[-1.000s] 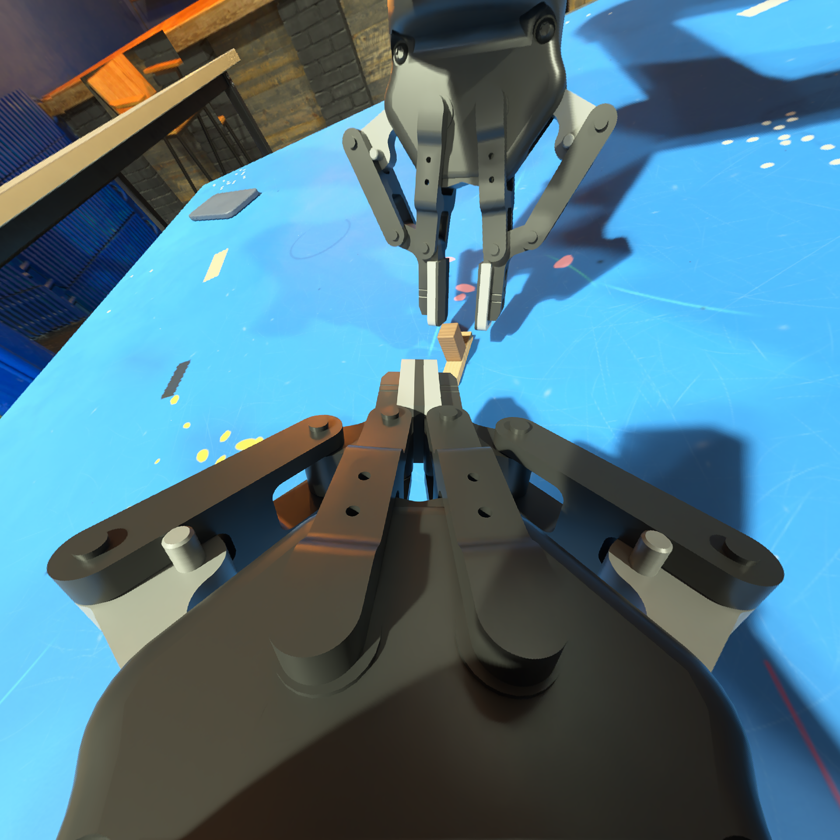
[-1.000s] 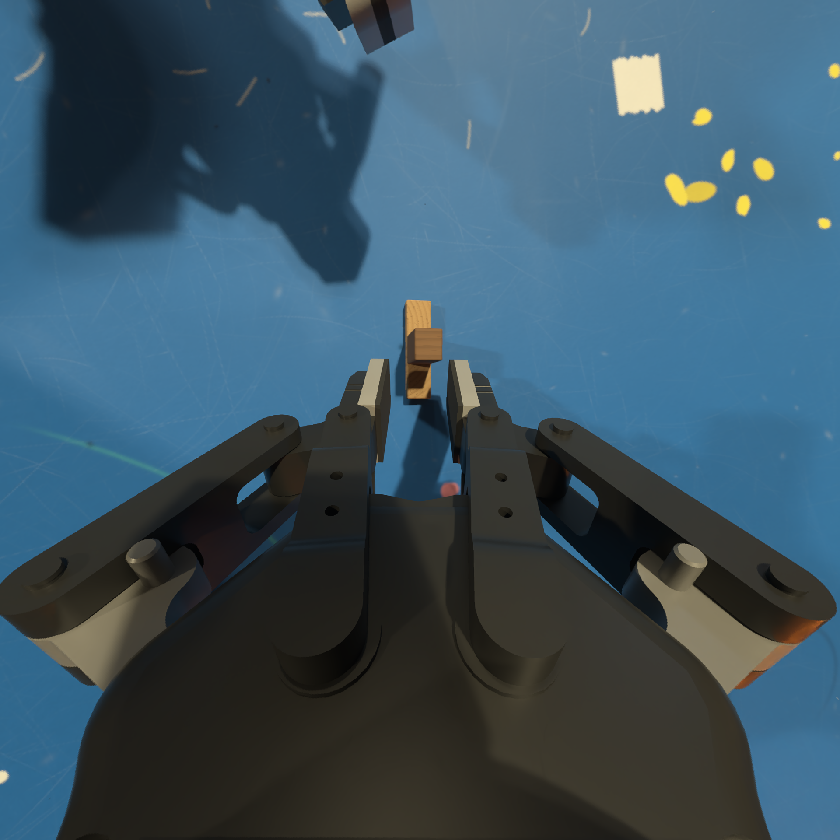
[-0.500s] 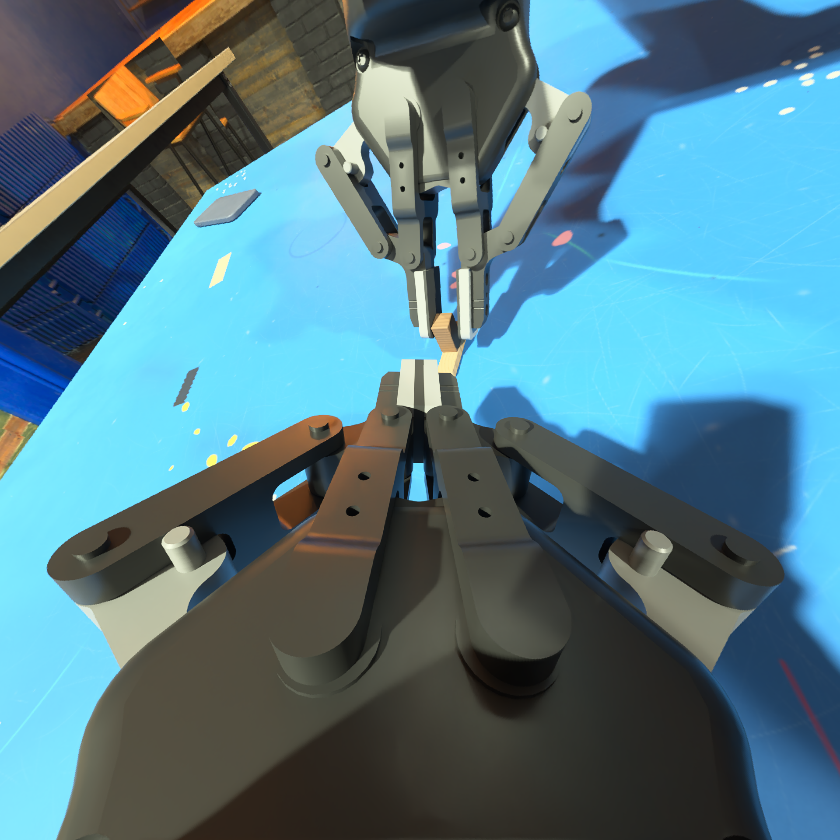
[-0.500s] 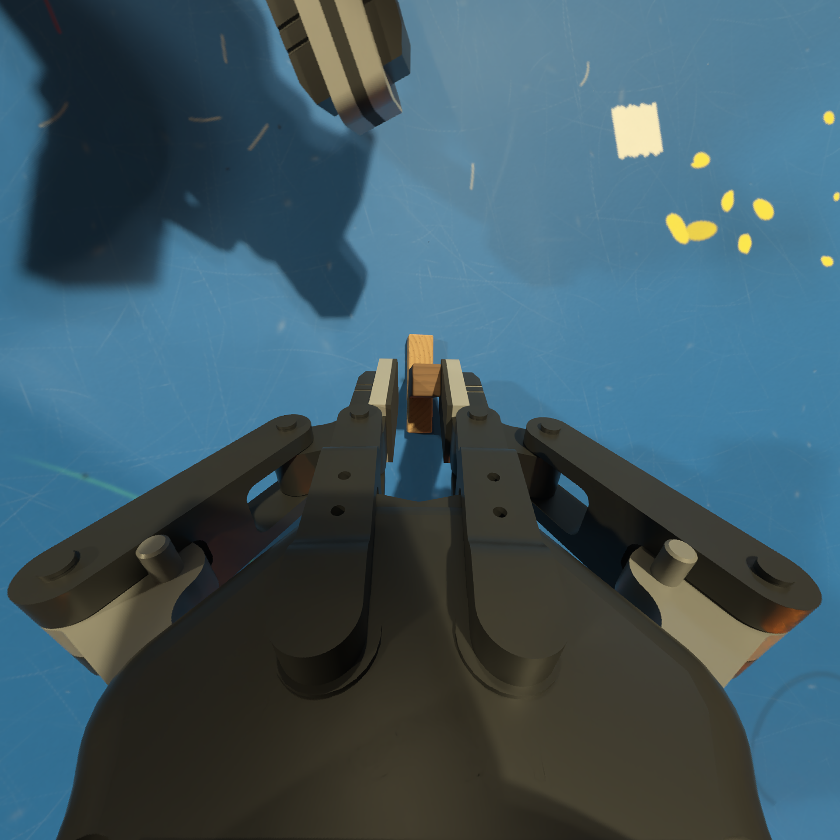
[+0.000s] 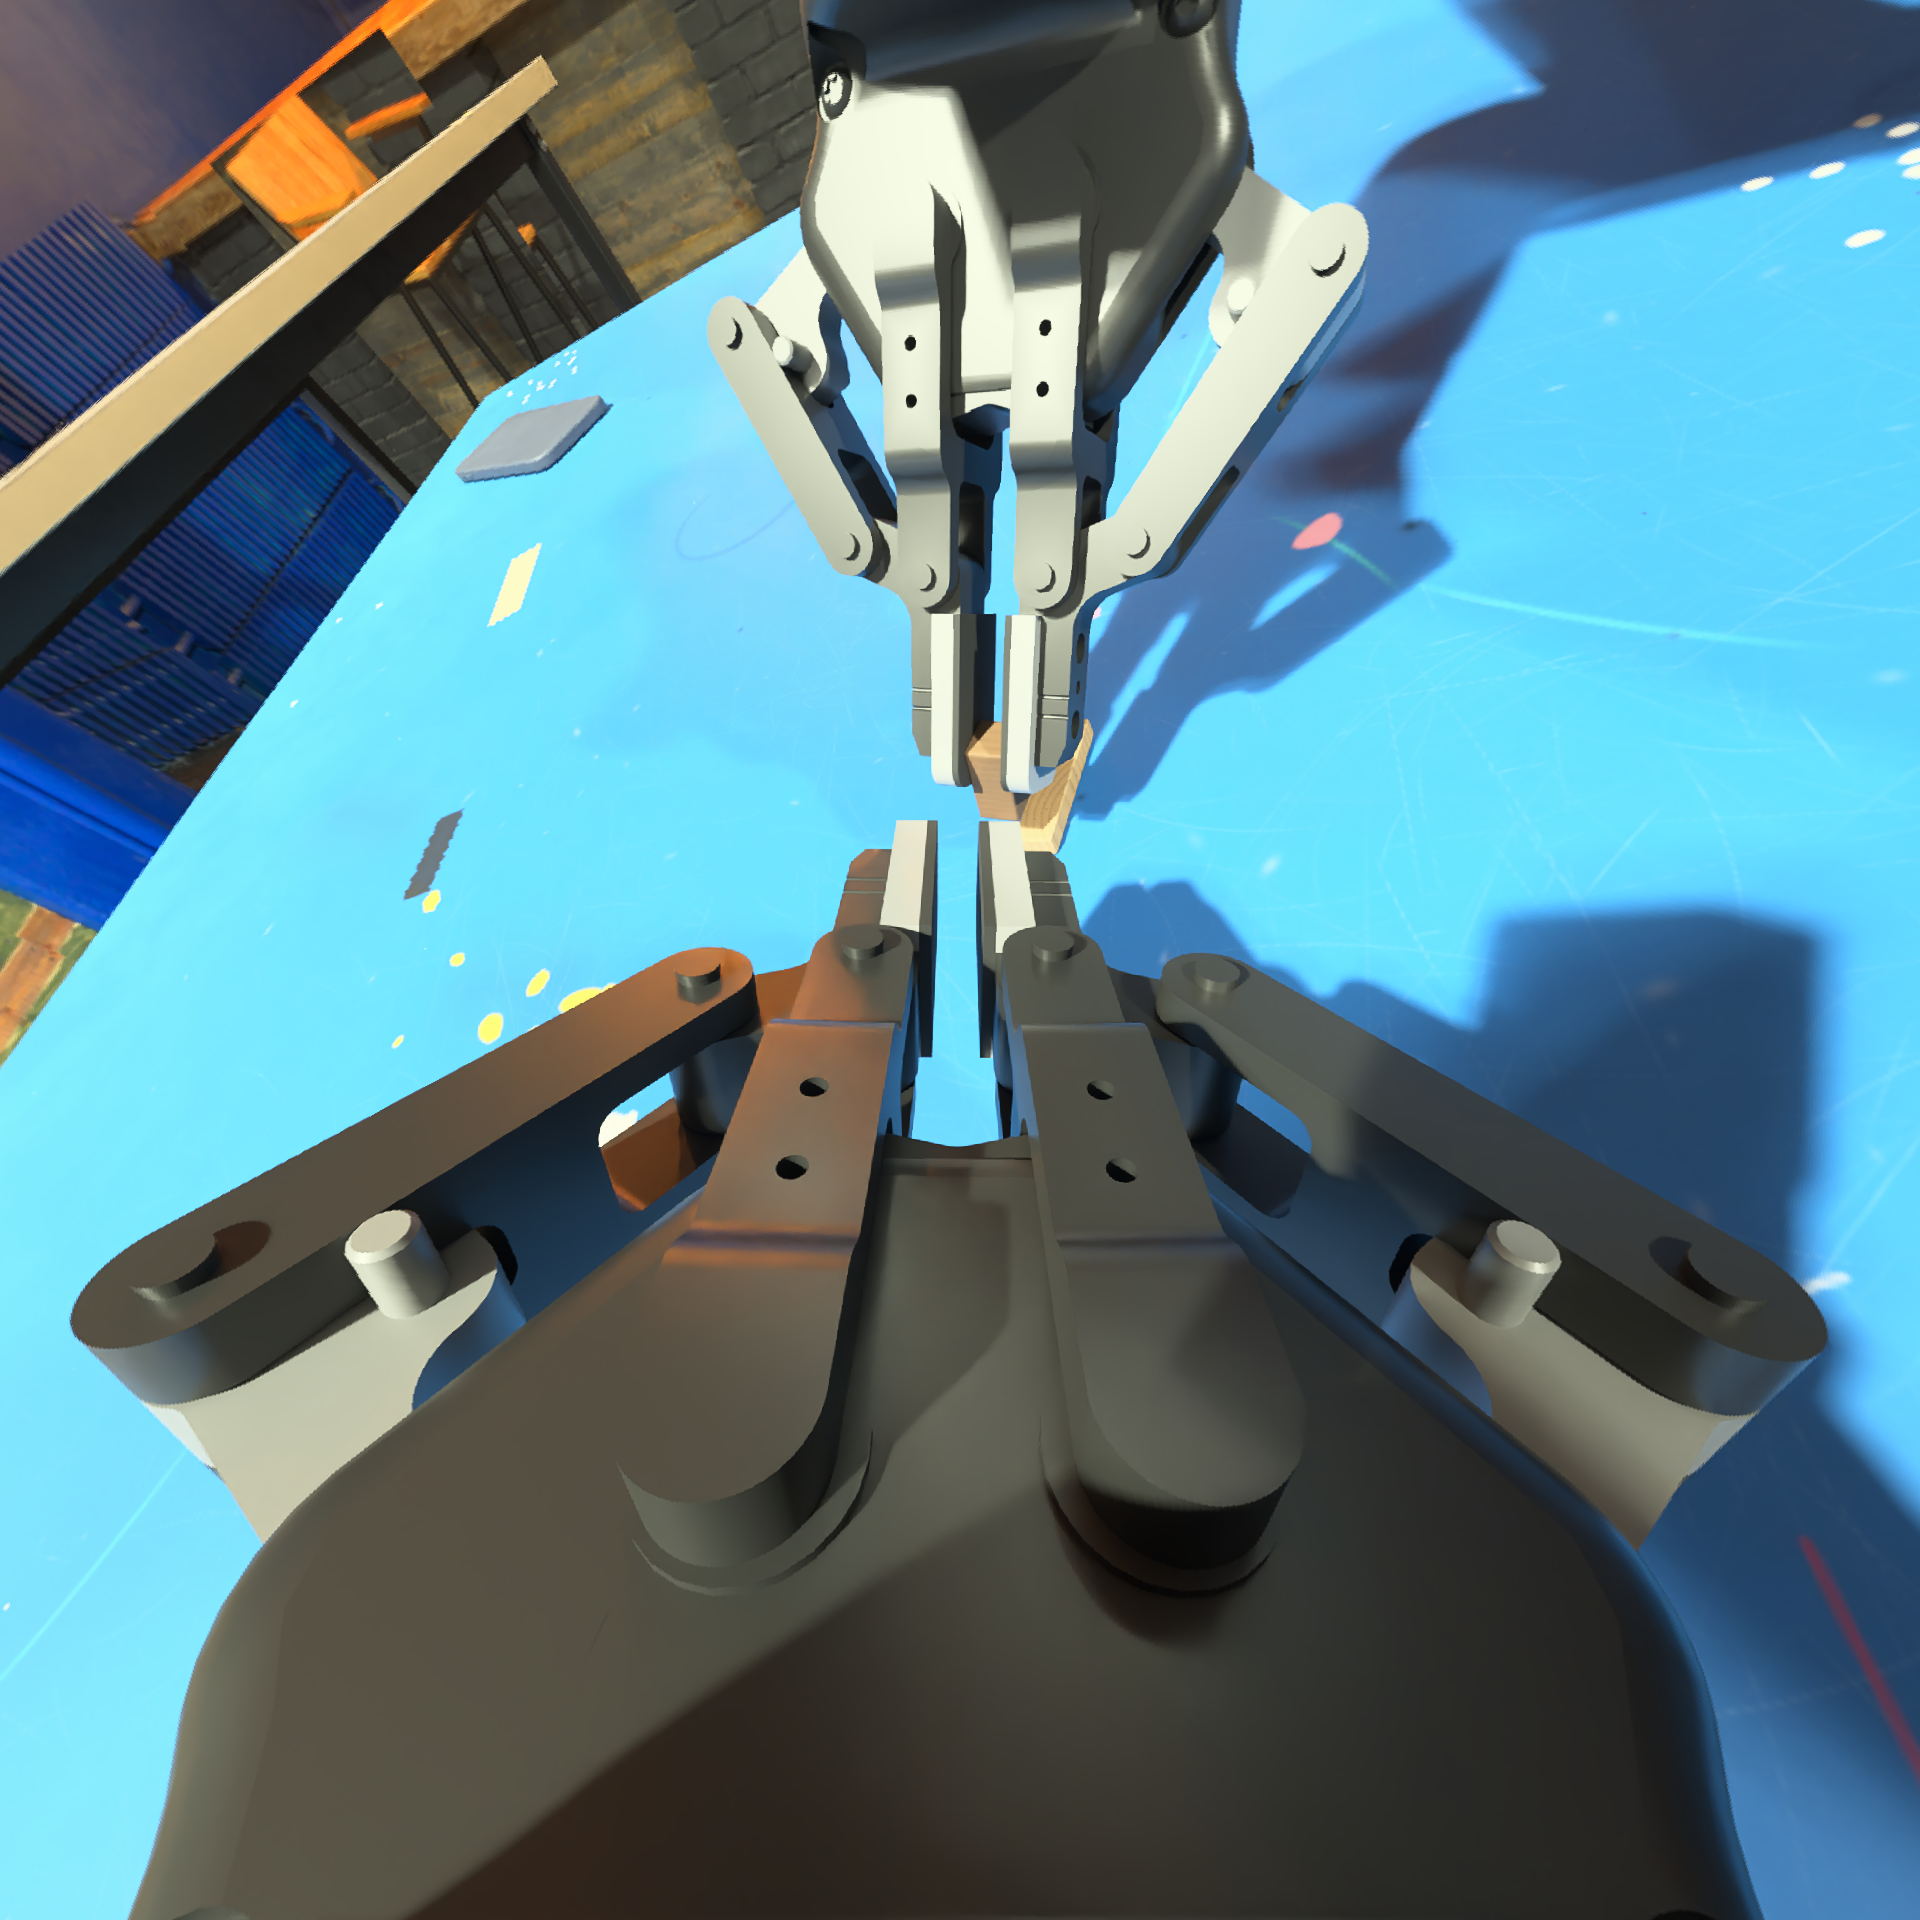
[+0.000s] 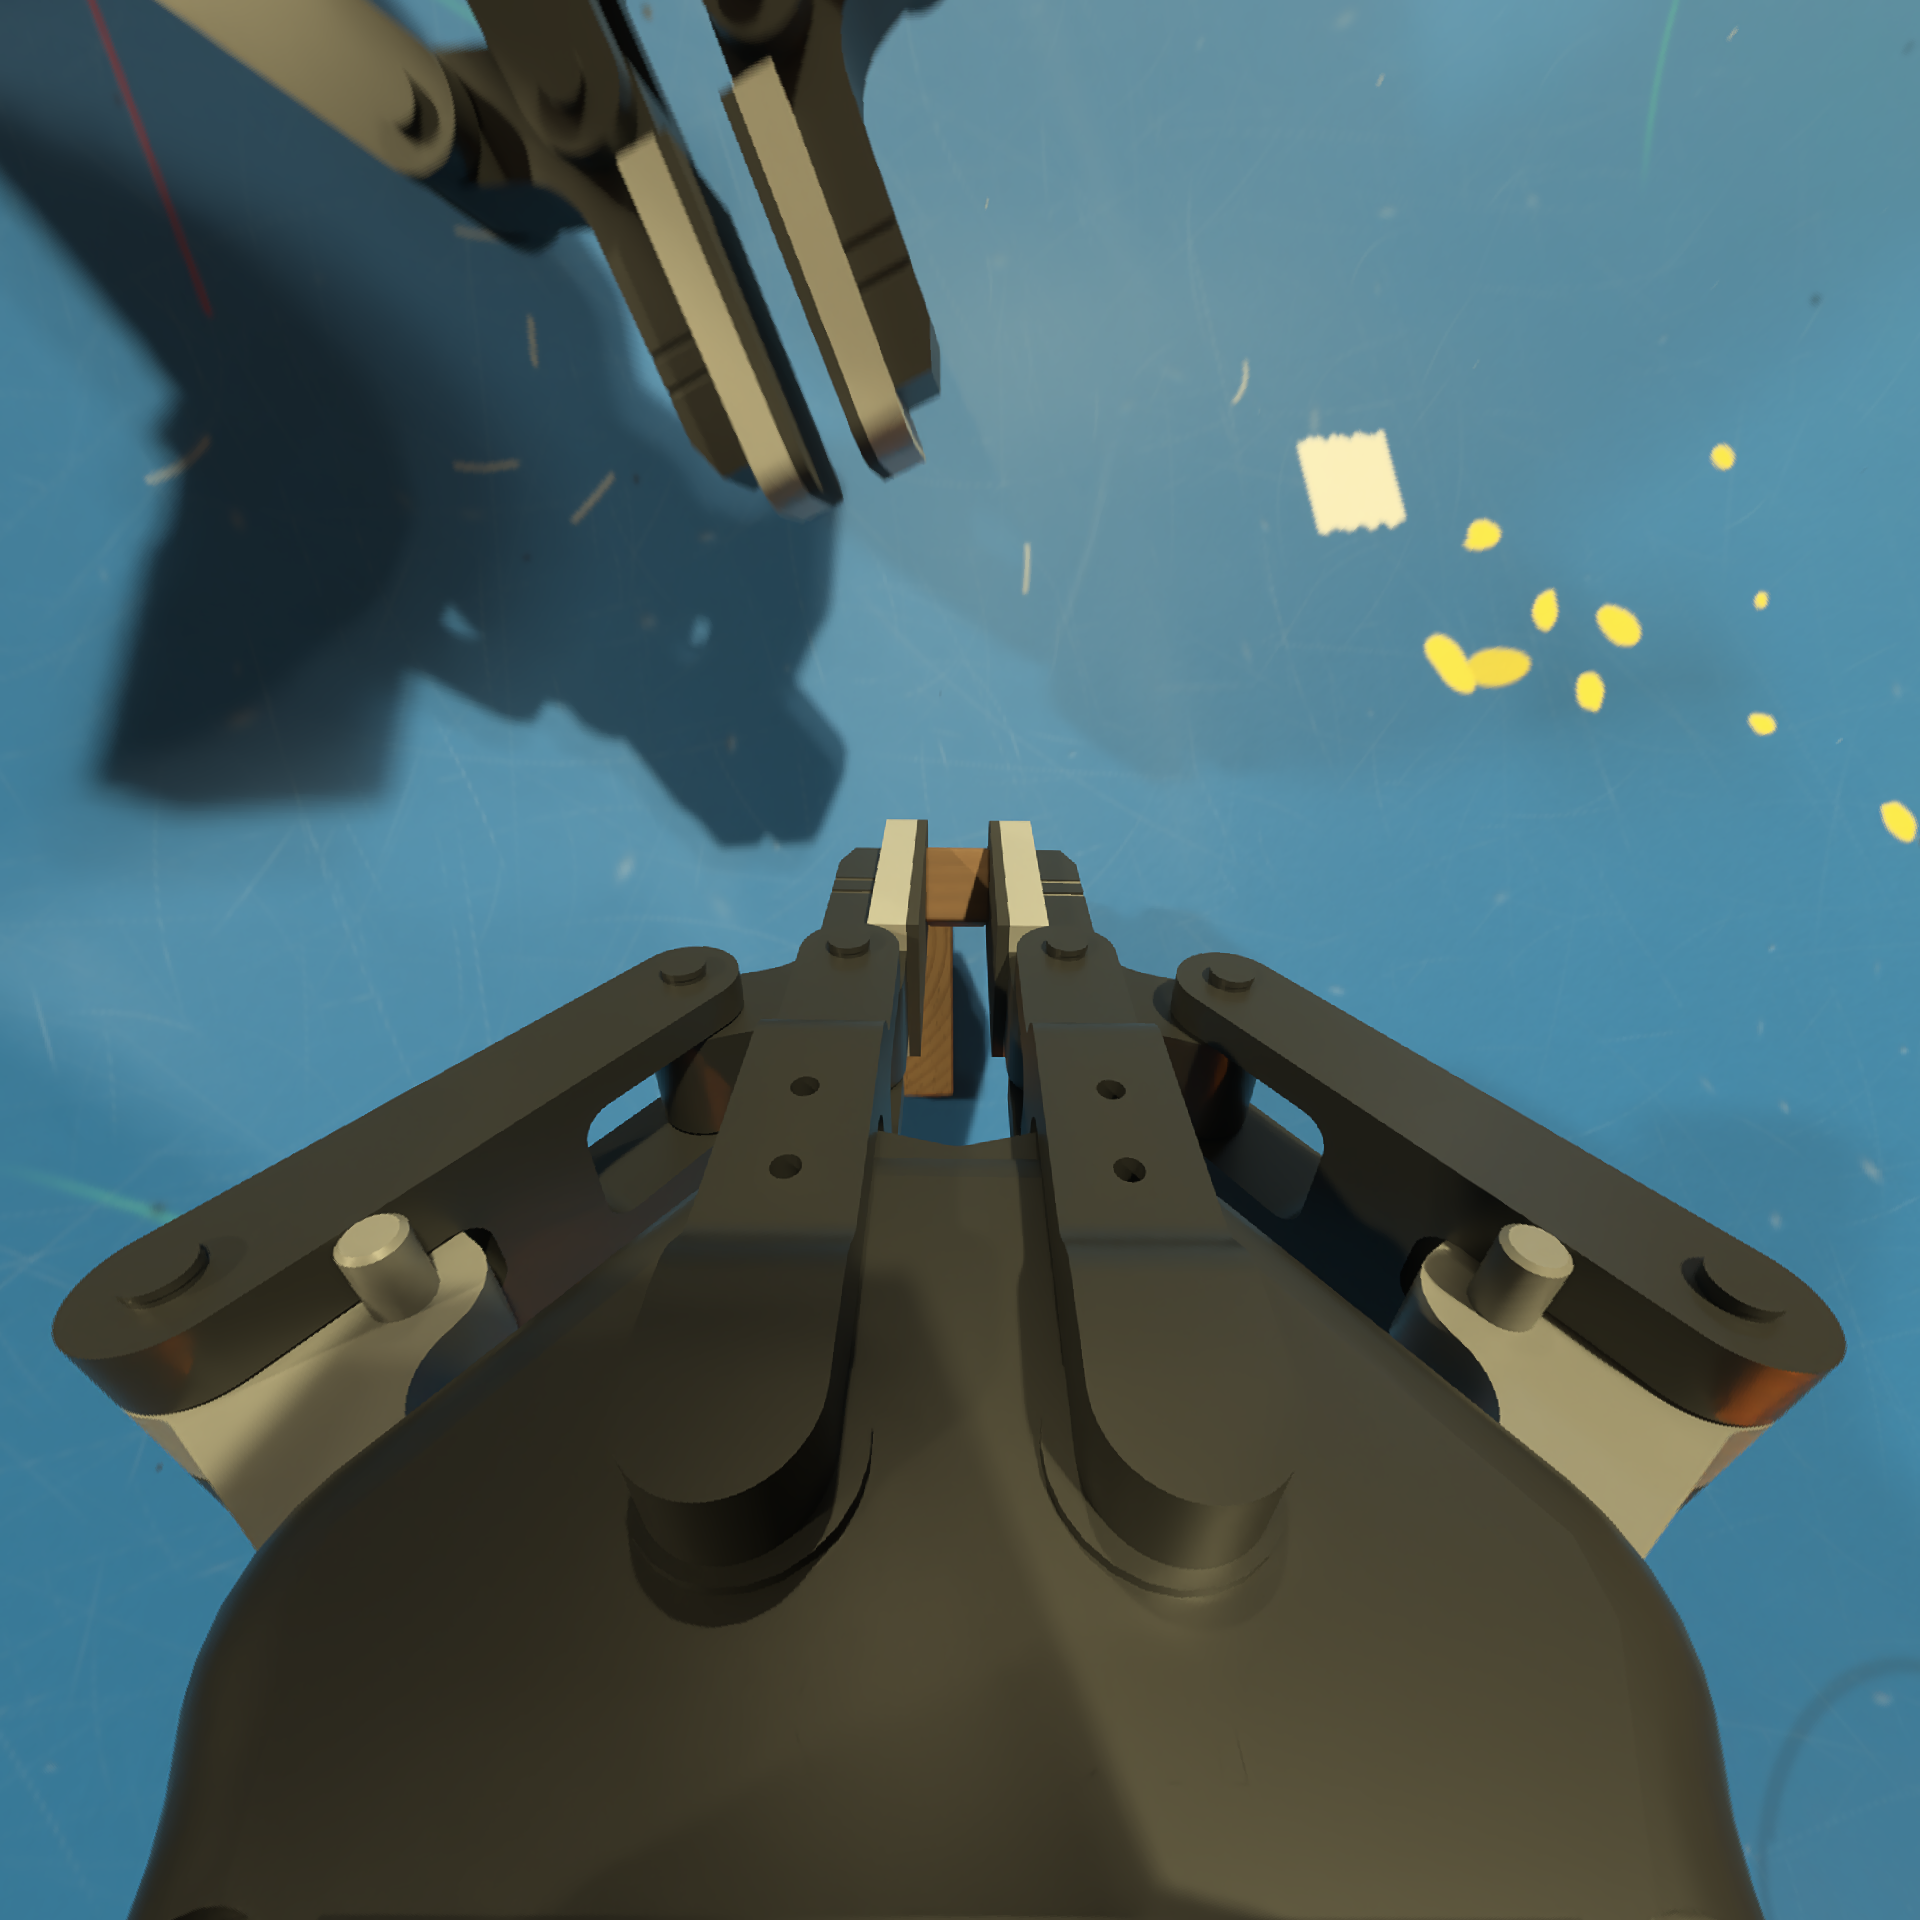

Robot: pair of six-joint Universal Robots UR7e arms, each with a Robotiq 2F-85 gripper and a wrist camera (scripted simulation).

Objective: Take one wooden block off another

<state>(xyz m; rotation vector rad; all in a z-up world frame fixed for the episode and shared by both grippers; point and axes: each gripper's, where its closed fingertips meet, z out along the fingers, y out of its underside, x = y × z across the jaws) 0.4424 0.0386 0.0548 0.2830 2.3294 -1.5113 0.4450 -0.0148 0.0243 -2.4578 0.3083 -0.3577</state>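
Note:
A small wooden cube [image 6: 954, 883] sits between the pads of my right gripper [image 6: 956, 836], which is shut on it. A long flat wooden block [image 6: 928, 1029] lies on the blue table under and behind the cube. I cannot tell whether the two blocks still touch. In the left wrist view the right gripper [image 5: 987, 769] comes down from above onto the cube [image 5: 992, 798], with the long block [image 5: 1049, 816] beside it. My left gripper [image 5: 956, 842] is empty, with its fingers narrowly parted, just short of the blocks. It also shows in the right wrist view [image 6: 847, 473].
The blue table [image 5: 1455, 831] carries a grey flat pad [image 5: 532, 436], a cream tape piece [image 6: 1351, 481], a dark patch [image 5: 433, 854] and yellow spots [image 6: 1486, 665]. The table's left edge drops off beside a beam and a brick wall [image 5: 623, 135].
My right gripper came down over the cube and shut on it. My left gripper, shut before, has parted its fingers slightly and stayed in about the same place.

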